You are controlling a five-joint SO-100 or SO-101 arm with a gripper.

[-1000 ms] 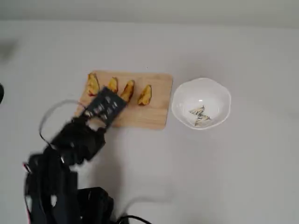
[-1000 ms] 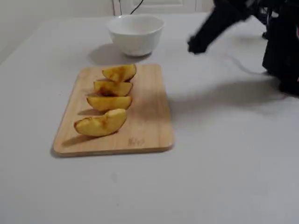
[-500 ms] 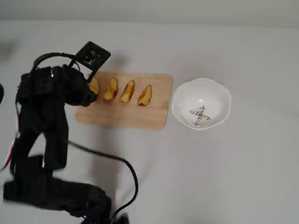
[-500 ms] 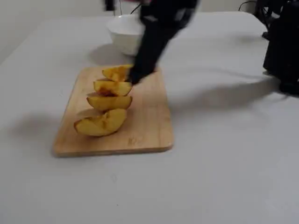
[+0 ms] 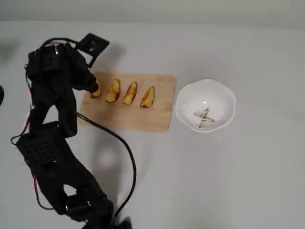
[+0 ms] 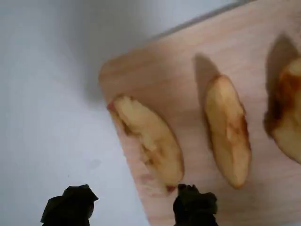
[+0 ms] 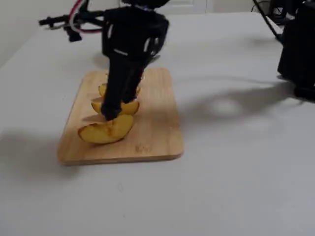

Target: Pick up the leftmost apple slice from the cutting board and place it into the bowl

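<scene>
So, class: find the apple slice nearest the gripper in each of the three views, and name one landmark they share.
Overhead view: the apple slice is leftmost on the cutting board, partly under the arm.
Wrist view: the slice lies by the board's left edge, just above the gripper.
Fixed view: the slice is nearest the camera, at the gripper's tip.
Shared landmark: the cutting board.

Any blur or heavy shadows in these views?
Wrist view: soft focus, fingertips dark blobs, apple slice casts a shadow on the cutting board. Overhead view: arm shadows on the table. Fixed view: mildly blurry, broad shadows.
</scene>
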